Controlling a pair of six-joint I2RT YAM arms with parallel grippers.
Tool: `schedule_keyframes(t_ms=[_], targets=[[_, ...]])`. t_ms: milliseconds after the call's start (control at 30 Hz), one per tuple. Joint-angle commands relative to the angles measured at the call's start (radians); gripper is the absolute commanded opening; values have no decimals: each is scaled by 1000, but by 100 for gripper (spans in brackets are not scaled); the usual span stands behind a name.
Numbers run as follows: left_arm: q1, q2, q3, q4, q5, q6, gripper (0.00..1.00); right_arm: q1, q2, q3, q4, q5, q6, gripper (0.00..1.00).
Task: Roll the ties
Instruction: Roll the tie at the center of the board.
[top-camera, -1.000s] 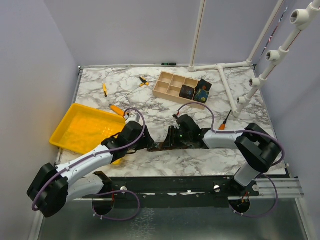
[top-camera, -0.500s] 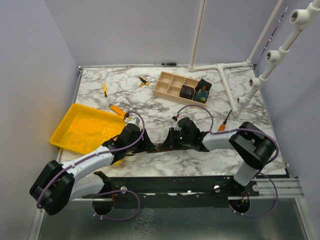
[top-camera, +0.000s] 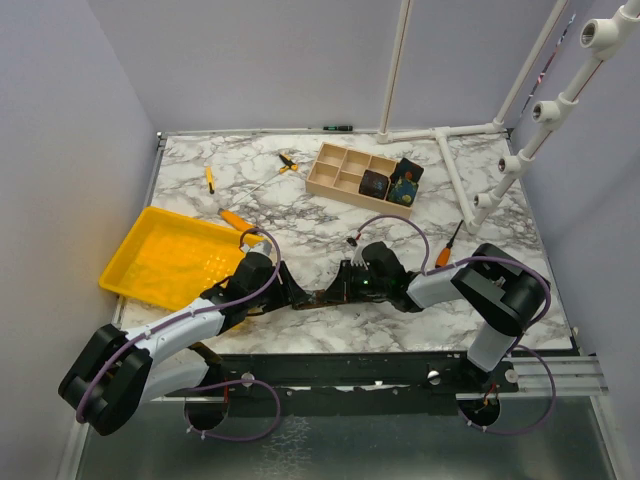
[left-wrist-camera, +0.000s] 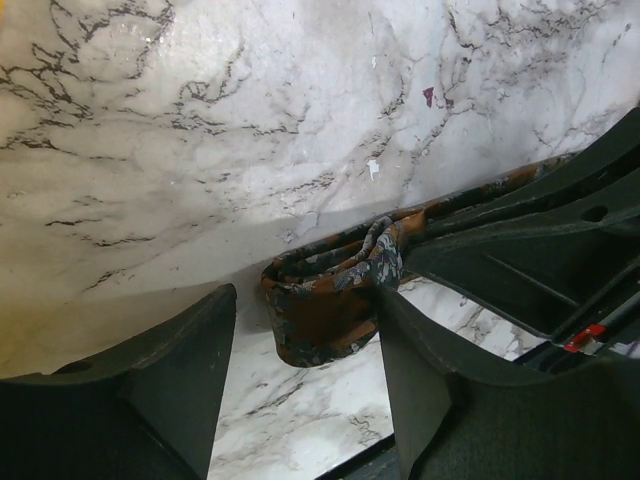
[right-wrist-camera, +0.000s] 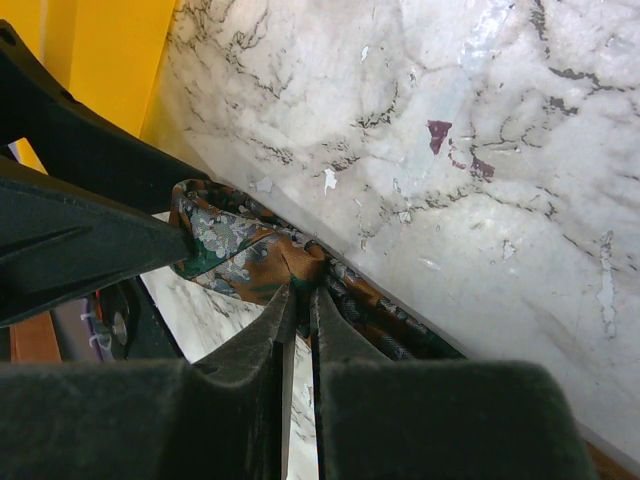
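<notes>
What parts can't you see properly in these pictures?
Top view: the tie is mostly covered by the left hand and right hand.
Right wrist view: the hand itself hides the tie's long part.
Top view: the left roll in the wooden box is too dark for patterns.

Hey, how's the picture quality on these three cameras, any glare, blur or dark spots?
Top external view: evenly lit and sharp. Left wrist view: glare whitens the marble table, the tie is sharp, the left end effector dark and soft. Right wrist view: the right end effector is a blurred, underexposed foreground.
</notes>
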Motion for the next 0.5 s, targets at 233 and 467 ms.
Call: schedule_keyframes(t_ms=[233,467], targets=[[19,-41,-121,140,109,-185,61,-2,18,-85,12,30,-38,10],[21,-15,-129,185,134,-197,51,-1,8,-96,14,36,-40,9]])
